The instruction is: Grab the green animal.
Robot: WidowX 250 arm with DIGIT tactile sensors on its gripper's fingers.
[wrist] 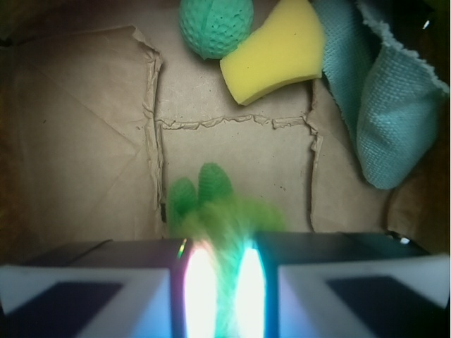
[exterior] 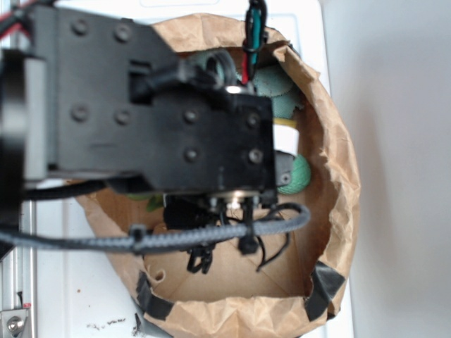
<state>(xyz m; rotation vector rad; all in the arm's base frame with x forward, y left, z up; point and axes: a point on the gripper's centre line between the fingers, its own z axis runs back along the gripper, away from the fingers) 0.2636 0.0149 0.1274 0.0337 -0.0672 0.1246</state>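
green animal (wrist: 211, 204) sat on bag floor (wrist: 84, 162), fuzz between my gripper (wrist: 224, 282) pads | looked clamped on tuft only | risk: fuzz slips out on lift | ball (wrist: 215, 24), sponge (wrist: 276, 53) touching

The green animal (wrist: 211, 204) is seen on the brown paper bag floor (wrist: 84, 155), its fuzzy tuft lodged in the narrow gap between the two fingers of the gripper (wrist: 224, 296). Well beyond the gripper, a teal textured ball (wrist: 215, 24) touches a yellow sponge (wrist: 278, 53). A teal cloth (wrist: 380, 105) is draped far ahead to the right.
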